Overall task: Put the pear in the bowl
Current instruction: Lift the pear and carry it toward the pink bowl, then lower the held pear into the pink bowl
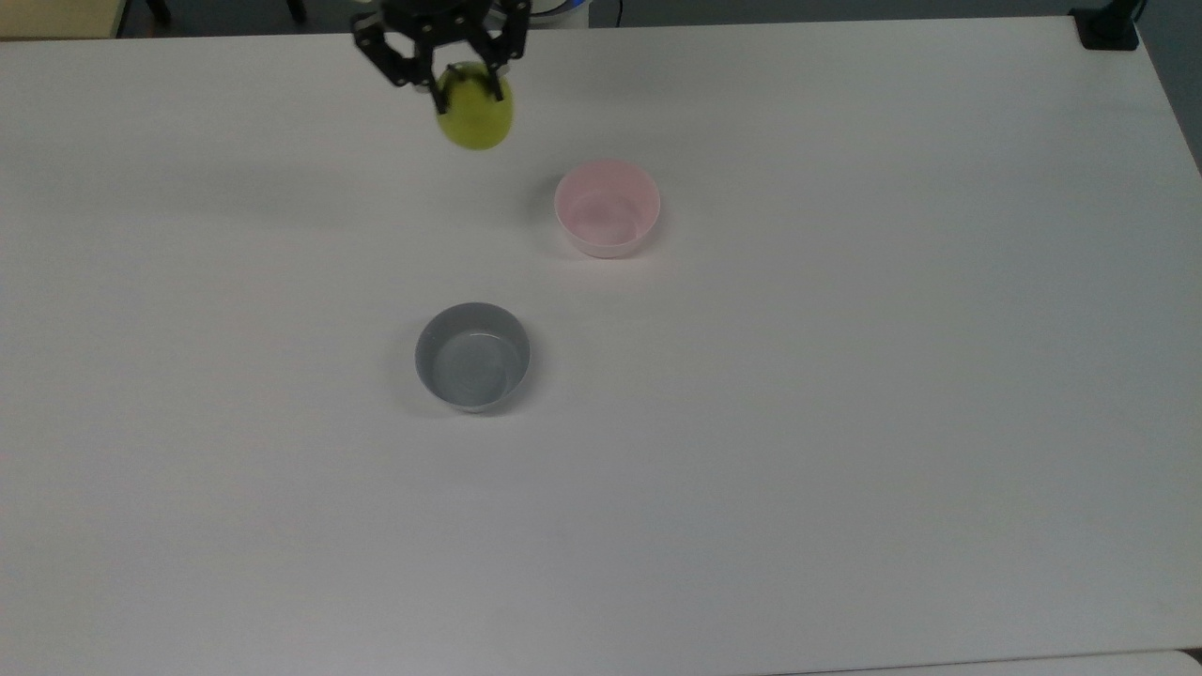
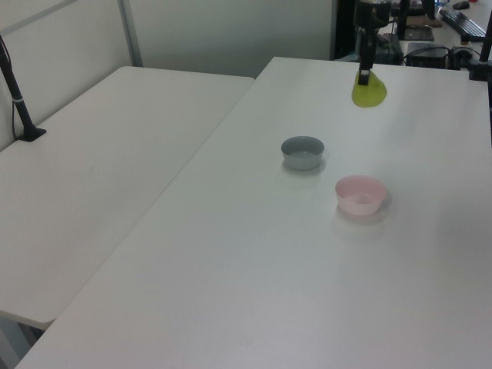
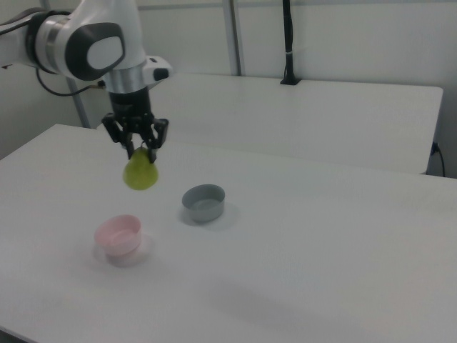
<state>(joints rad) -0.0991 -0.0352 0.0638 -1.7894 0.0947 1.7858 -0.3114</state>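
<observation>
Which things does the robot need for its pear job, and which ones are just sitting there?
Needed for the job:
- small round yellow-green pear, hanging in the air
- black two-finger gripper, shut on the pear's top
- small round pale pink bowl, empty

Just sitting there:
- small round grey bowl, empty
- white table

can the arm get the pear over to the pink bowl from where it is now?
Probably yes. The tool holds the pear well above the table, and nothing stands between it and the pink bowl; the grey bowl sits off to the side.
</observation>
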